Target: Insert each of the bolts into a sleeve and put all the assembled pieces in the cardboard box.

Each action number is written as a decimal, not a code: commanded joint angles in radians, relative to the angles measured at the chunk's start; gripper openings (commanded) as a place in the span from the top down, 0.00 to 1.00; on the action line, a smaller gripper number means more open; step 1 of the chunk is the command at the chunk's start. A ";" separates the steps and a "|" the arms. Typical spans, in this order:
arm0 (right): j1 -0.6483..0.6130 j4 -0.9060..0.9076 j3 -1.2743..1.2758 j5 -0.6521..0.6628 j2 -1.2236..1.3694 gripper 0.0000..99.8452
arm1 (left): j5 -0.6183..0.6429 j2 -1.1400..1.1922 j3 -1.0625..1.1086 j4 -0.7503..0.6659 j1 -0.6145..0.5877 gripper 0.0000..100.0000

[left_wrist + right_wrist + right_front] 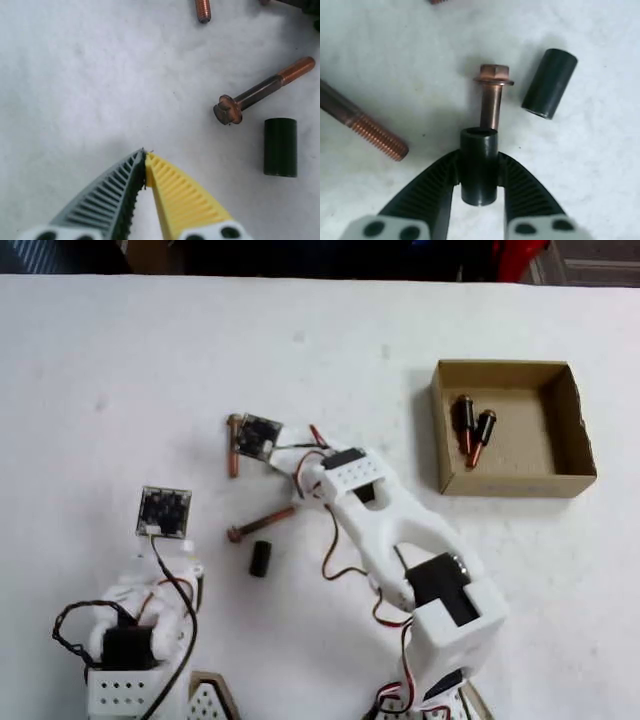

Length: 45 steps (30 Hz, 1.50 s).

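My R gripper (pixel 479 161) is clamped on a black sleeve (pixel 479 145), one finger on each side. A copper bolt (pixel 492 95) lies in line w/ it, shank meeting the sleeve's mouth and hex head sticking out beyond. I can't tell how deep it sits. Just beside that bolt, not touching, lies a second sleeve (pixel 549 83). On its other side is the threaded end of another bolt (pixel 375 132). My L gripper (pixel 145 155) is closed, tips together w/ nothing btwn them, low over the white table (pixel 75 75) at near left. To its right lie a slanted bolt (pixel 262 92) and, just nearer, a loose sleeve (pixel 280 146); the two are apart. The cardboard box (pixel 515 483) sits at far right, close by my R arm. It holds two assembled pieces (pixel 465 422) lying side by side.
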 commanded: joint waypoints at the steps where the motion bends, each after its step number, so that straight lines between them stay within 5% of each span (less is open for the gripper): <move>1: -0.015 0.062 -0.012 0.003 -0.079 0.98 | -0.008 -0.013 -0.003 -0.018 -0.008 0.98; 18: 0.058 0.321 -0.012 -0.020 -0.306 0.98 | -0.008 -0.013 -0.003 -0.018 -0.008 0.98; 24: 0.148 0.325 -0.009 -0.181 -0.300 0.98 | -0.008 -0.013 -0.003 -0.018 -0.008 0.98; 39: 0.208 0.317 0.155 -0.196 -0.179 0.98 | -0.008 -0.013 -0.003 -0.015 -0.008 0.98; 45: 0.223 0.317 0.155 -0.189 -0.125 0.87 | -0.008 -0.013 -0.003 -0.015 -0.008 0.98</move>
